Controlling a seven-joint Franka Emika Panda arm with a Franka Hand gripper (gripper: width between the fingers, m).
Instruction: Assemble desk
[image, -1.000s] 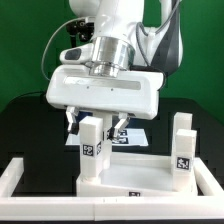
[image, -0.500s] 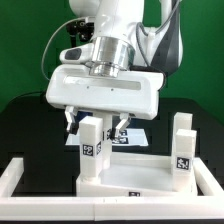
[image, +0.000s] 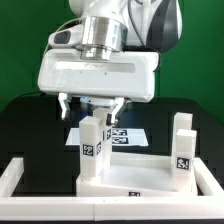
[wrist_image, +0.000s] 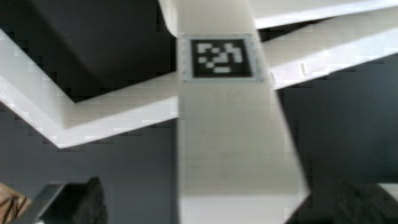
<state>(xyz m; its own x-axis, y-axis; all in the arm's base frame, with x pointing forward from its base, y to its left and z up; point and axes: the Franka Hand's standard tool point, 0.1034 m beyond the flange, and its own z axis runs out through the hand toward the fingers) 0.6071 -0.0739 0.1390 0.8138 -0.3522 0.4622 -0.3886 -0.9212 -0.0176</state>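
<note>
Table (image: 20, 120) under its black mat carries everything, with the white rail (image: 20, 175) framing the near side and the marker board (image: 132, 134) lying flat at about 12 o'clock from the desk. Next in size, the desk top panel (image: 125, 178) lies flat at 6 o'clock in the exterior view, four block legs standing on it: two legs (image: 92, 148) at its 9 o'clock end, the other two (image: 183, 150) at its 3 o'clock end. Above the near leg at the 9 o'clock end, the gripper (image: 91, 110) has risen from where it sat a second ago; its fingers now stand wide apart, flanking only the leg's top and clamped on nothing. The wrist view looks straight down that leg's tagged face (wrist_image: 221, 57), free between the jaws. Judging from this, the leg is released and left standing, but this step may not be finished yet, and no further legs remain to be placed.
</note>
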